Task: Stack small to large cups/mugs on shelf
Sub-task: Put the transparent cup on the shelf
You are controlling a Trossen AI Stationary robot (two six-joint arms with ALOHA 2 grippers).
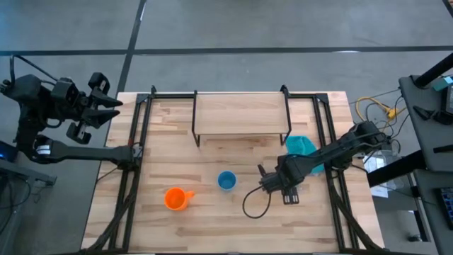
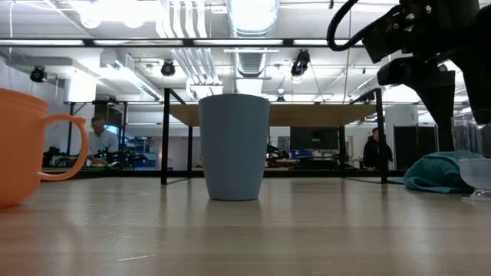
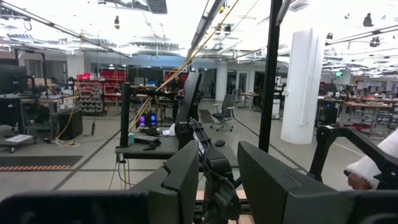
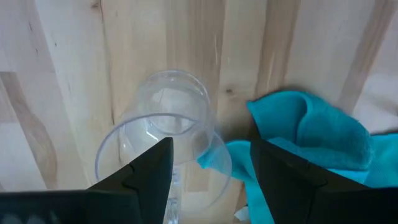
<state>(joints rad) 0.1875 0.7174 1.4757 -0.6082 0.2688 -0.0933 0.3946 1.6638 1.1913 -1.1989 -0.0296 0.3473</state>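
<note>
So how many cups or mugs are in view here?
3: orange mug front-left on the table, blue cup mid-table, clear cup by the teal cloth under the right gripper.

Two dark jointed arms; right hand (image 1: 277,185) trails a looped black cable.

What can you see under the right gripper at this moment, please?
The clear cup stands upright on the table below the open right gripper, with the teal cloth beside it. The fingers hide part of the cup's rim, so contact with the cloth is unclear.
</note>
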